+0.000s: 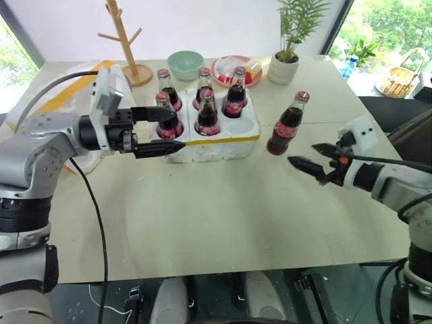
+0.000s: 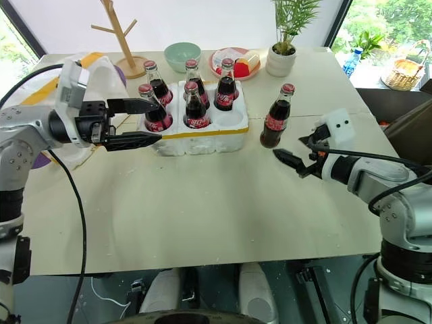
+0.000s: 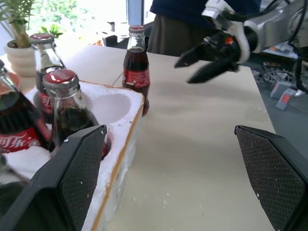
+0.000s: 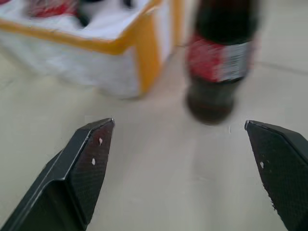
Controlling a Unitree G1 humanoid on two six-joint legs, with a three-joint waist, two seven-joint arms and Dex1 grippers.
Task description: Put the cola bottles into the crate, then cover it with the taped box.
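Over on the left, the taped box (image 2: 101, 74) sits at the table's (image 1: 223, 223) far-left edge, partly behind the left gripper (image 1: 165, 129), whose fingers are spread wide and empty at the crate's (image 1: 223, 138) left end. Five cola bottles (image 1: 206, 115) stand upright in the crate's wells; the front right well is bare. Just right of the crate, the sixth bottle (image 1: 287, 125) stands alone on the table. Further right, the right gripper (image 1: 312, 160) hovers near it, fingers released, gripping nothing.
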